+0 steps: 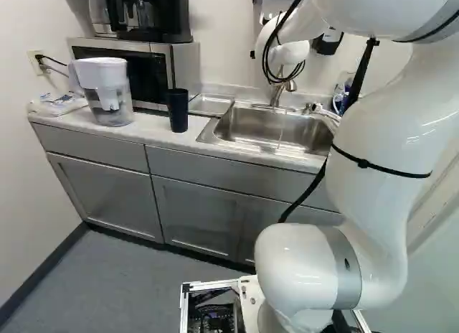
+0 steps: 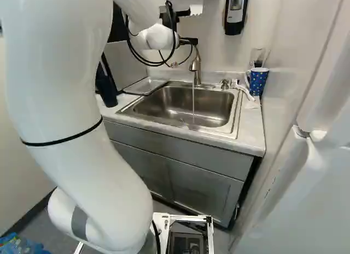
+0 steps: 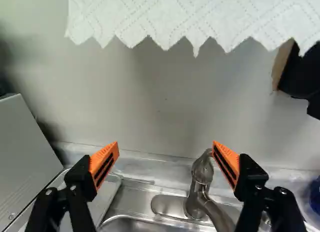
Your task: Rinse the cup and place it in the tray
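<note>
Black claw [image 2: 188, 41] spread | faucet [image 2: 197, 67] running into sink [image 2: 216, 109] | dark cup [image 1: 178, 110] on counter [image 1: 152, 134]

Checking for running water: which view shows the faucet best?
The right base view: the faucet stands whole, its stream below. The left base view shows it smaller; the wrist view, close but without the stream.

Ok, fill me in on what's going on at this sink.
The robot arm has its gripper open and empty by the faucet, from which a thin stream of water runs into the sink. Nothing is being handled right now. A dark tumbler stands on the counter near the tray, and a blue patterned mug stands on the sink's other side.
</note>
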You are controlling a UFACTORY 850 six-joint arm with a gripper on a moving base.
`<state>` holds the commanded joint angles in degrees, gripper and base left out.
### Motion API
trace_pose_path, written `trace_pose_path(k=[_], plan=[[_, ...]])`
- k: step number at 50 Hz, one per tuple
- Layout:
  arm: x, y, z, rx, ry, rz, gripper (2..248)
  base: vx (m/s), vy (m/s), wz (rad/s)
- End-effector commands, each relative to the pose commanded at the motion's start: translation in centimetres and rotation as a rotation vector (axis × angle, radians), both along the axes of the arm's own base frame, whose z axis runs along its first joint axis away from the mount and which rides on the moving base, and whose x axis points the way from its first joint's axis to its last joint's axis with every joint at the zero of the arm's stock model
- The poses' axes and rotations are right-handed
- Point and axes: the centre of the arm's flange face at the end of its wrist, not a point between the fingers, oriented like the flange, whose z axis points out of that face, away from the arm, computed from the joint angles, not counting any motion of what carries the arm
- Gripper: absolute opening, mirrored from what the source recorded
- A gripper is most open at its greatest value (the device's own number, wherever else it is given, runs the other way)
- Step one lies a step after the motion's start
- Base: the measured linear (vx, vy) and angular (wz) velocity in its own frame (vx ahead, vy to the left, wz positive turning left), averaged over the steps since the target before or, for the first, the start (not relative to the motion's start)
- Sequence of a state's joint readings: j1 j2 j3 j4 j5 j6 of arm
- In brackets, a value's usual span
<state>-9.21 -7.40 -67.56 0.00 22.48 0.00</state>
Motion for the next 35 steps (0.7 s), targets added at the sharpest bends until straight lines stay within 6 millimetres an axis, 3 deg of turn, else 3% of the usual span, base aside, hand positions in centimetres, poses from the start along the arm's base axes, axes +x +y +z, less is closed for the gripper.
trace_pose_path(k=[17,35], plan=[[-1.7,-0.1,1.4,0.005,0.03,-0.006,247,0.0,0.0,0.0],[-3.6,-0.6,0.6,0.022,0.125,-0.021,247,0.0,0.0,0.0]])
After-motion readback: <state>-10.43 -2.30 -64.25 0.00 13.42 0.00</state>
